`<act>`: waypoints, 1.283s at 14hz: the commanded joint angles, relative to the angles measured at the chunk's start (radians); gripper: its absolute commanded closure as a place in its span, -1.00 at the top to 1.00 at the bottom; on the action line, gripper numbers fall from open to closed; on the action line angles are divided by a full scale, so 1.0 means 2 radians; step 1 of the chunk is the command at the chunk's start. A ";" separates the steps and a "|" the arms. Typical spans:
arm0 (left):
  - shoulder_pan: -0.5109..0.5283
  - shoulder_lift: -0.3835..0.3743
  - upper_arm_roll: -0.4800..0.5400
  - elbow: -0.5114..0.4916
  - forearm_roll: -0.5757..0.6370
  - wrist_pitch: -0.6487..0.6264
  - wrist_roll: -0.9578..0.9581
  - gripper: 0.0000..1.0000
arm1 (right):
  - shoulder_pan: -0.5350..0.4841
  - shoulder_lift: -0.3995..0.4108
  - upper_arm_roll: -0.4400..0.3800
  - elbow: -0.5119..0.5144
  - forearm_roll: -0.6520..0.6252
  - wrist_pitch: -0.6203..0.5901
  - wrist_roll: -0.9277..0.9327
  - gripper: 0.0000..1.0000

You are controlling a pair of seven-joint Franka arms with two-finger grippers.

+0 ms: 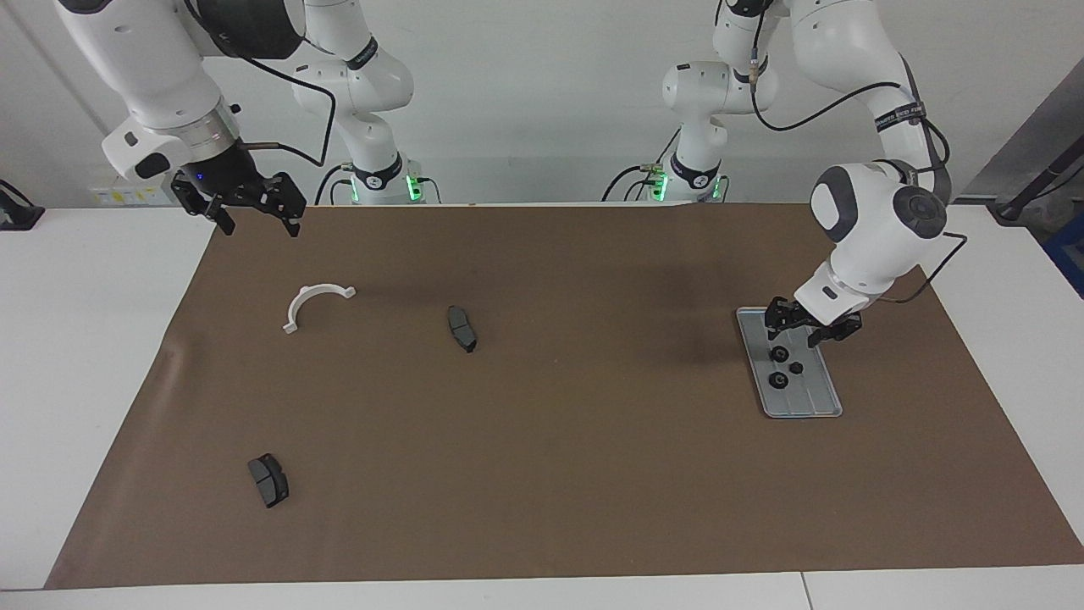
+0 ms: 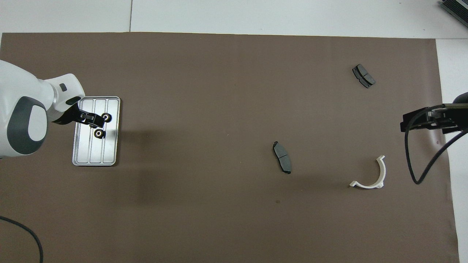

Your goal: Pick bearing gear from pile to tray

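The left hand (image 1: 800,332) hangs low over the middle of the tray (image 1: 826,398), its fingers spread apart with nothing between them. Three little black bearing gears (image 1: 786,367) lie in the tray, clustered around the middle; in the overhead view one of them sits partly under the fingers. I see no gear left out on the brown surface (image 1: 593,474), so the carrying looks finished or nearly so.

If this is the release, the clean way is to lift straight up, fingers kept wide, so no tip catches a gear and flicks it over the shallow rim. The tray itself is small and light-looking; a sideways nudge could slide it.

The gears are small dark discs with paler centres, lying flat across the tray's lengthwise grooves.

At the right arm's end two dark grey brake pads (image 1: 461,328) and a white half-ring bracket (image 1: 313,303) lie well apart. The right hand (image 1: 254,212) waits raised over the mat's edge there, fingers apart and empty.
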 commanded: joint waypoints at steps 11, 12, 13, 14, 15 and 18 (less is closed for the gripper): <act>0.004 -0.084 0.004 0.170 0.013 -0.181 -0.078 1.00 | -0.007 -0.006 0.006 -0.006 0.012 -0.003 0.007 1.00; 0.005 -0.085 0.006 0.170 0.018 -0.179 -0.077 1.00 | -0.007 -0.006 0.005 -0.006 0.012 -0.003 0.007 1.00; 0.010 -0.086 0.008 0.171 0.020 -0.179 -0.077 1.00 | -0.007 -0.006 0.005 -0.006 0.012 -0.003 0.008 1.00; 0.012 -0.089 0.008 0.167 0.020 -0.179 -0.077 1.00 | 0.003 -0.006 0.001 -0.006 0.009 -0.002 0.008 1.00; 0.012 -0.089 0.009 0.167 0.020 -0.177 -0.077 1.00 | 0.011 -0.006 -0.001 -0.006 0.003 0.001 0.008 1.00; 0.012 -0.092 0.008 0.162 0.020 -0.178 -0.082 1.00 | 0.010 -0.006 -0.002 -0.007 0.003 0.010 0.009 1.00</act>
